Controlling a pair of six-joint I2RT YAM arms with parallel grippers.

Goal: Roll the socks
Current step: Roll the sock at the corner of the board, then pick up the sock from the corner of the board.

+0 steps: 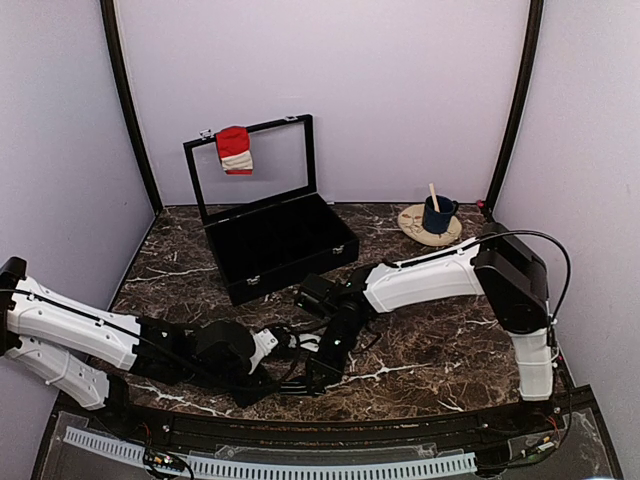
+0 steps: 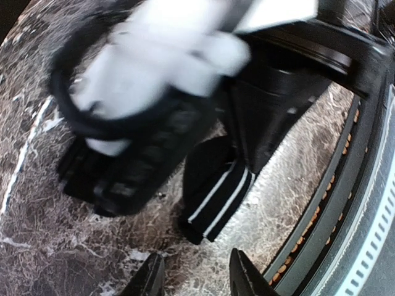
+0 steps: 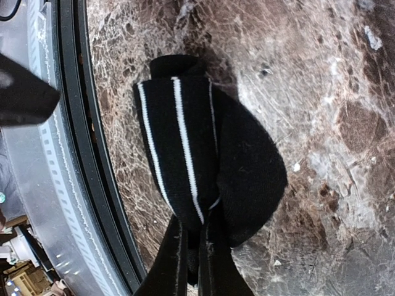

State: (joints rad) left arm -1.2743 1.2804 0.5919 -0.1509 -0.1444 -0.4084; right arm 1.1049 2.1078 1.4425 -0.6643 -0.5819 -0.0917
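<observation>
A red sock with a white band (image 1: pixel 235 150) hangs over the top edge of the open black case's lid, far from both grippers. A black sock with two white stripes (image 3: pixel 197 154) lies folded on the marble table near its front edge. It also shows in the left wrist view (image 2: pixel 216 191). My right gripper (image 3: pixel 196 240) is shut on this black sock, pinching its folded end against the table. In the top view the right gripper (image 1: pixel 322 372) is low at the front centre. My left gripper (image 2: pixel 196 276) is open and empty, just short of the sock's striped cuff.
The open black case (image 1: pixel 280 245) stands at the back left of the marble table (image 1: pixel 440 330). A blue cup with a stick (image 1: pixel 438 213) sits on a round coaster at the back right. The table's black front rail (image 3: pixel 80 154) runs right beside the sock.
</observation>
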